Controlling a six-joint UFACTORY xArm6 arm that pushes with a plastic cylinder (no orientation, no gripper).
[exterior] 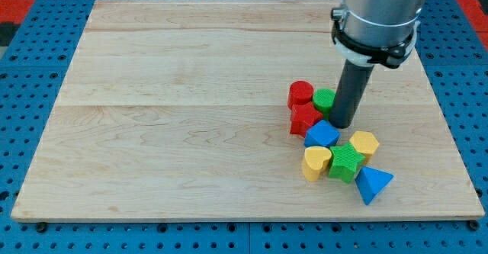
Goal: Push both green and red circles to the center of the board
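No text, label, brand, number or sign can be read anywhere in this view.

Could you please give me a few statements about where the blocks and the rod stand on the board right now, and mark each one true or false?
1. My tip stands just to the view's right of the green circle. True.
2. The red circle lies at the view's far left edge of the board. False: it sits right of centre, directly left of the green circle.
3. All the blocks are gathered in one cluster in the board's right half. True.
4. The blue triangle is the block nearest the view's top. False: it lies lowest in the cluster, at its bottom right.
5. A red star lies just below the red circle. True.
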